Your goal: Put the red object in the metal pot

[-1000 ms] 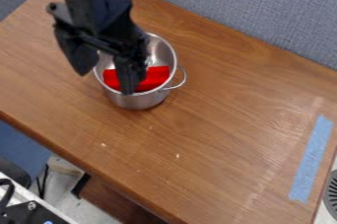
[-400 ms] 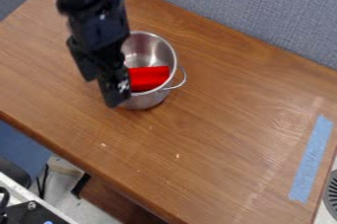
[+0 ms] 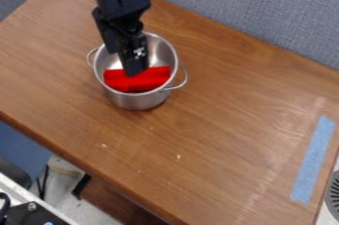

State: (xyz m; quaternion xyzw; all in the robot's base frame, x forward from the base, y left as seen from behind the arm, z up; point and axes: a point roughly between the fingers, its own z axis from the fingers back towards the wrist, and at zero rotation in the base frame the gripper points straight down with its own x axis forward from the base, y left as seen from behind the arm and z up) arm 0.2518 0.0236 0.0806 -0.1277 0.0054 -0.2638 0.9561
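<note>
Red plastic filled the bottom of the metal pot (image 3: 138, 78); your red object (image 3: 143, 77) lay flat inside it, its curved edge close against the near wall; the pot stood on the brown wooden counter (image 3: 225, 120), toward the left side, with one small handle showing on each side. Your end effector (image 3: 134, 64) pointed steeply down into the pot's mouth, fingers spread wide and gripping nothing; you could not tell whether a fingertip touched the red piece. You also had a strip of blue tape (image 3: 312, 158) lying near the counter's right edge.
</note>
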